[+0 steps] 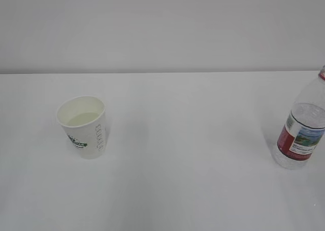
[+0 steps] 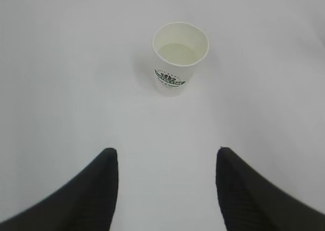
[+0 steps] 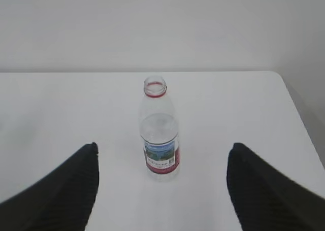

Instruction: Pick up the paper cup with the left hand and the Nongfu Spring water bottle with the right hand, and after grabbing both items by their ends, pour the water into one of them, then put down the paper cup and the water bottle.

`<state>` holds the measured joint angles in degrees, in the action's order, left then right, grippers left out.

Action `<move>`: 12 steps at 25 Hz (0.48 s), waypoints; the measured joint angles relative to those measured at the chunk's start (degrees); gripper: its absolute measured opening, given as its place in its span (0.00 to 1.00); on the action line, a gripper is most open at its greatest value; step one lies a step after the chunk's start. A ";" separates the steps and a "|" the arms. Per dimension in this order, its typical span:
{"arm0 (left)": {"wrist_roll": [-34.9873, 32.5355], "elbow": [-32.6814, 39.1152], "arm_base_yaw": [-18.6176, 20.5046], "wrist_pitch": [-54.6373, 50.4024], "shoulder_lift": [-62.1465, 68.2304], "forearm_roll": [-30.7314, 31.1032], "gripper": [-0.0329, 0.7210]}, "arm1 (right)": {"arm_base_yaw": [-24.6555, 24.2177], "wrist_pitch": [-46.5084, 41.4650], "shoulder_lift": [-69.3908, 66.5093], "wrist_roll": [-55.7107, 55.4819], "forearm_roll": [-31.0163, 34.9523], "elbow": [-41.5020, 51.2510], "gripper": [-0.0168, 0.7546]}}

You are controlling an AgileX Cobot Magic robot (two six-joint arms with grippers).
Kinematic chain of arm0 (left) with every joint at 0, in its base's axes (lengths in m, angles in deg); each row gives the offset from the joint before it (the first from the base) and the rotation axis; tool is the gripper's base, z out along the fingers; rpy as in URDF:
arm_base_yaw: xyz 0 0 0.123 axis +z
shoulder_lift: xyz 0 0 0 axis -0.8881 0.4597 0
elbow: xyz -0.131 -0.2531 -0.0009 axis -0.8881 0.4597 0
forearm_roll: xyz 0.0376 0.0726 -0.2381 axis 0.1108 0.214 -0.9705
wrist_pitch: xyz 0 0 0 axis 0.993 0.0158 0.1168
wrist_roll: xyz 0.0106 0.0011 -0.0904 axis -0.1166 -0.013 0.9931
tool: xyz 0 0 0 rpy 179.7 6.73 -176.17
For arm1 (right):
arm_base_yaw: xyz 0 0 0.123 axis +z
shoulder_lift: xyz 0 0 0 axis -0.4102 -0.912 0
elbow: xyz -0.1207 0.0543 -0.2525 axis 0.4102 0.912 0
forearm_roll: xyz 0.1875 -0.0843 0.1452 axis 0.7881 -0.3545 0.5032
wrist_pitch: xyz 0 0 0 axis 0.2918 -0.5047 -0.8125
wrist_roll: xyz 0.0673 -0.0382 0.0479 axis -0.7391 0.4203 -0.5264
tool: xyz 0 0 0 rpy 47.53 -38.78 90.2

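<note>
The paper cup (image 1: 83, 128) stands upright on the left of the white table (image 1: 188, 139), white with a green logo, a pale pool of water (image 1: 82, 119) inside. In the left wrist view the cup (image 2: 179, 58) sits well ahead of my left gripper (image 2: 167, 152), which is open and holds nothing. The Nongfu Spring water bottle (image 1: 302, 129) stands upright at the right edge of the exterior view, uncapped, with a red label. The right wrist view shows the bottle (image 3: 159, 132) ahead of my open, empty right gripper (image 3: 162, 147). Neither arm appears in the exterior view.
A plain pale wall (image 1: 162, 28) rises behind the table's far edge. The table's right edge and rounded far corner (image 3: 279, 76) show in the right wrist view, to the right of the bottle.
</note>
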<state>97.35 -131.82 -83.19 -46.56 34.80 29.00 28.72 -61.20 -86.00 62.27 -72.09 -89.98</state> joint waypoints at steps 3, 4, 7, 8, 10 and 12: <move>-0.13 -0.09 0.00 -2.49 -3.32 0.00 0.63 | 0.00 -2.86 1.11 0.00 0.00 0.00 0.79; -0.13 -0.09 0.00 -3.17 -4.36 0.00 0.63 | 0.00 -3.83 1.47 0.00 0.00 0.00 0.79; -0.13 -0.09 0.00 -4.10 -8.10 0.00 0.62 | 0.00 -5.60 2.49 0.00 0.00 0.00 0.79; -0.16 -0.12 0.00 -4.38 -9.01 0.00 0.62 | 0.00 -6.20 2.81 0.00 0.00 0.00 0.79; -0.26 -0.22 0.00 -4.62 -10.80 0.00 0.62 | 0.00 -7.06 3.60 0.00 0.00 0.00 0.79; -0.37 -0.22 0.00 -6.07 -12.10 0.00 0.61 | 0.00 -8.58 4.54 0.00 0.00 -0.04 0.79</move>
<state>96.98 -132.04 -83.19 -52.62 22.70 29.00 28.72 -69.78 -81.46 62.27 -72.09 -90.01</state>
